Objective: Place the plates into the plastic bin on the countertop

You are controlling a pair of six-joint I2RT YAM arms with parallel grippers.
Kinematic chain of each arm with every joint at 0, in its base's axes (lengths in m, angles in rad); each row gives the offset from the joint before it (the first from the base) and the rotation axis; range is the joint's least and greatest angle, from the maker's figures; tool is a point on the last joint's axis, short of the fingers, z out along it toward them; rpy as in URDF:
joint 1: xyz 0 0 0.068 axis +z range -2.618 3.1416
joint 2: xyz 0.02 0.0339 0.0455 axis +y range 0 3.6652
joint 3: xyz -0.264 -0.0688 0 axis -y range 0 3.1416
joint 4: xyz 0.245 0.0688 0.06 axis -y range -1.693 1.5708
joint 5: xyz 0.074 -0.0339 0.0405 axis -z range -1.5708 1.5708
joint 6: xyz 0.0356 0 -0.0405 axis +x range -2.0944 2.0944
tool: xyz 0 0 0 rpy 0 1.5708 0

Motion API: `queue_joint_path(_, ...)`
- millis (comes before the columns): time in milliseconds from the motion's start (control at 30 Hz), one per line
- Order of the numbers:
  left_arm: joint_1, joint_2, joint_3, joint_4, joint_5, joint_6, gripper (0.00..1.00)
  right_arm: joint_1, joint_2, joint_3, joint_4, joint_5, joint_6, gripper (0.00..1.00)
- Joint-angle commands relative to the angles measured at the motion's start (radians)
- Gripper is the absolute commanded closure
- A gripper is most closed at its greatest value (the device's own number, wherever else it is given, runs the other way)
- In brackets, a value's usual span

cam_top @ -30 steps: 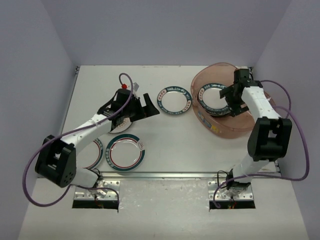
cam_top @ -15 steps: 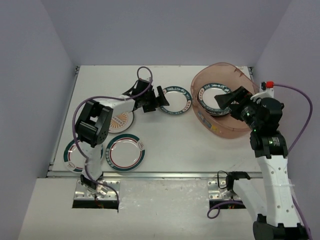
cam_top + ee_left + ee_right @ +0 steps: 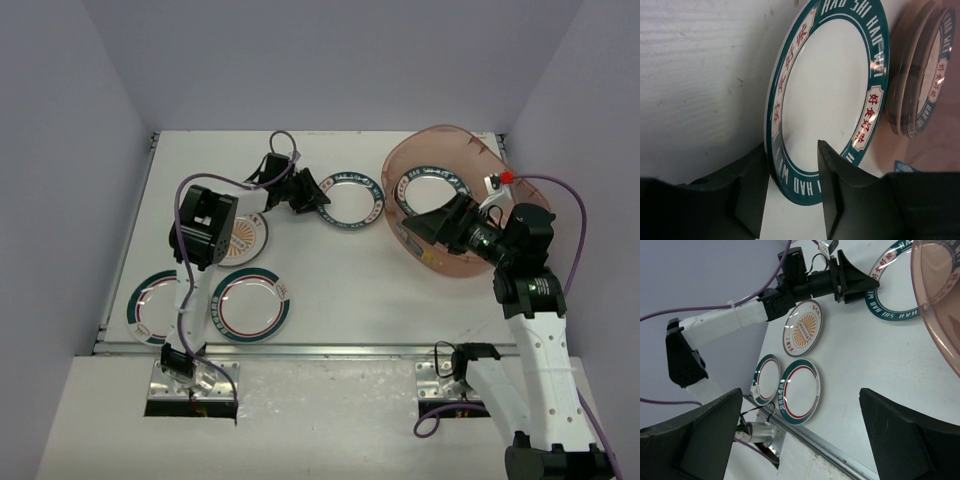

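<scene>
**Teal-lettered plate: left claw closing on its rim**

Teal-lettered plate (image 3: 352, 200) lies flat mid-surface, just left of the plastic bin (image 3: 440, 133) and not yet in it.

Changed in the last second: the left arm has left the sunburst plate (image 3: 243, 238) and swung across to the lettered one. The left claw (image 3: 312, 196), wide a moment ago, has drawn in. In the wrist view its fingers (image 3: 840, 200) sit astride the near rim, one over the upper face, one at the outer edge (cannot tell whether the pinch is firm yet). The right arm has backed out of the bin, and the right claw (image 3: 432, 222) now hangs wide and empty over the bin's near wall. My reading: one drop-off is done and the next pick is under way.

Pose: the left arm is folded tight, elbow block beside the sunburst plate. Its forearm runs far-right, with the claw low at the plate's left edge. The right arm stands tall from its base, wrist tipped toward the middle of the surface (image 3: 330, 270).

Still out:
- the lettered plate
- the sunburst plate
- the red-ringed plate (image 3: 250, 305)
- the front-left plate (image 3: 150, 305)

At least one binned plate (image 3: 430, 195) shows.
</scene>
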Motion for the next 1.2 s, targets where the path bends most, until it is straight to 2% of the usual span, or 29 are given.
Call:
queue_joint_path(0, 0.003, 0.082, 0.017, 0.015, 0.068, -0.023, 0.71, -0.003, -0.001, 0.016, 0.074, -0.079, 0.007, 0.01)
queue_joint_path(133, 0.023, 0.044, -0.002, 0.023, 0.066, -0.044, 1.0, -0.003, 0.004, 0.005, 0.086, -0.099, -0.014, 0.01)
queue_joint_path(200, 0.036, -0.045, -0.071, 0.025, 0.018, -0.041, 1.0, -0.003, 0.01, -0.006, 0.085, -0.108, -0.04, 0.01)
queue_joint_path(300, 0.063, -0.344, -0.272, 0.073, -0.15, -0.052, 1.0, -0.003, 0.02, -0.033, 0.122, -0.155, -0.037, 0.01)
queue_joint_path(400, 0.066, -0.57, -0.451, 0.094, -0.196, -0.034, 1.0, -0.003, 0.029, -0.059, 0.226, -0.2, -0.004, 0.01)
queue_joint_path(500, 0.05, -0.757, -0.562, 0.117, -0.099, -0.022, 1.0, -0.003, 0.08, -0.02, 0.242, -0.173, -0.02, 0.01)
queue_joint_path(600, 0.014, -0.889, -0.641, 0.154, -0.015, -0.026, 1.0, 0.002, 0.165, 0.038, 0.156, -0.139, -0.113, 0.01)
queue_joint_path(667, -0.02, -0.949, -0.673, 0.217, 0.102, -0.051, 1.0, 0.011, 0.239, 0.078, 0.125, -0.157, -0.164, 0.01)
queue_joint_path(800, -0.125, -1.0, -0.645, 0.213, 0.179, -0.04, 1.0, 0.093, 0.319, 0.14, 0.038, -0.039, -0.282, 0.01)
queue_joint_path(933, -0.165, -1.016, -0.653, 0.247, 0.204, -0.064, 1.0, 0.095, 0.33, 0.113, 0.031, 0.026, -0.296, 0.01)
queue_joint_path(1000, -0.166, -1.019, -0.667, 0.282, 0.21, -0.086, 1.0, 0.095, 0.327, 0.084, 0.052, -0.008, -0.304, 0.14)
queue_joint_path(1033, -0.166, -1.018, -0.669, 0.285, 0.21, -0.089, 1.0, 0.095, 0.325, 0.072, 0.06, -0.029, -0.306, 0.29)
queue_joint_path(1133, -0.165, -1.02, -0.665, 0.283, 0.196, -0.089, 1.0, 0.094, 0.31, 0.059, 0.067, -0.058, -0.307, 0.93)
queue_joint_path(1167, -0.165, -1.022, -0.658, 0.263, 0.176, -0.076, 1.0, 0.094, 0.3, 0.056, 0.067, -0.05, -0.306, 0.98)
